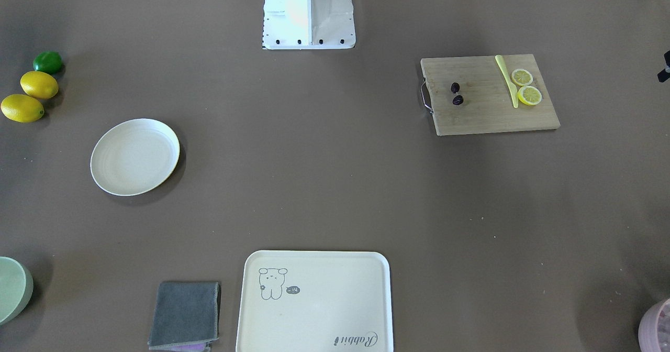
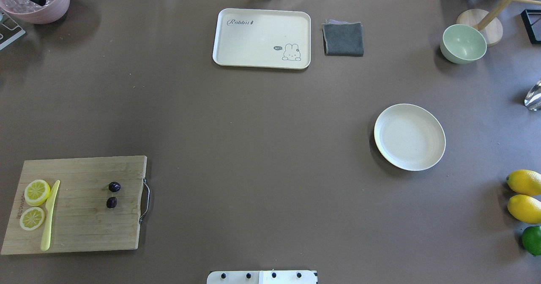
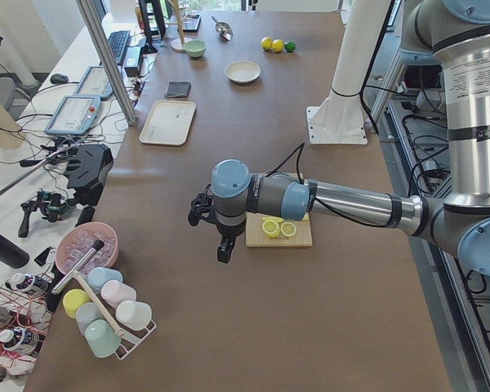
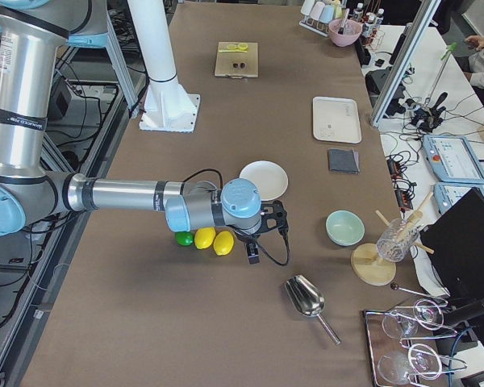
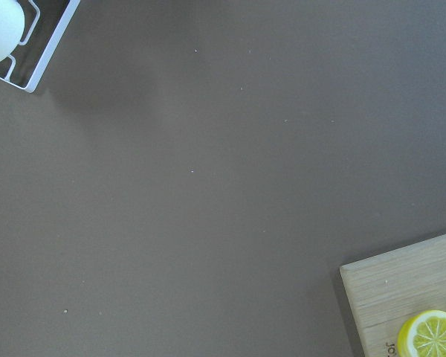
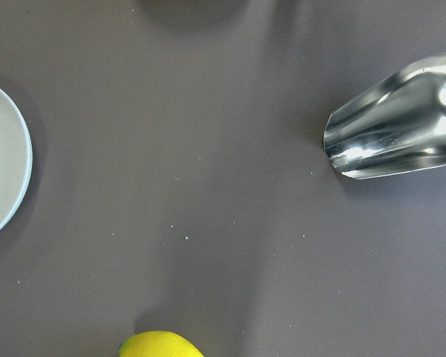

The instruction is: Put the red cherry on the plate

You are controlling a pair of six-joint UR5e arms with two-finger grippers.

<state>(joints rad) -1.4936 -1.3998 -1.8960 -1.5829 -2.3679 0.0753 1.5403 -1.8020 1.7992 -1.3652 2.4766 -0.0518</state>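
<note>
The red cherry (image 2: 113, 194), a pair of tiny dark fruits, lies on a wooden cutting board (image 2: 84, 229) at the table's near left; it also shows as the cherry (image 1: 456, 94) in the front view. The round cream plate (image 2: 409, 137) sits bare on the right half, far from the board. My left gripper (image 3: 222, 249) hangs beyond the board's outer end, seen only from the side, and it is open. My right gripper (image 4: 254, 256) hovers near the lemons, short of the plate (image 4: 264, 179); it is open too.
Two lemon slices (image 2: 36, 192) and a yellow knife (image 2: 50, 216) share the board. A cream tray (image 2: 261, 39), grey cloth (image 2: 343, 39) and green bowl (image 2: 463, 43) line the far side. Lemons (image 2: 525, 182), a lime (image 2: 532, 240) and a metal scoop (image 6: 394, 119) lie at the right.
</note>
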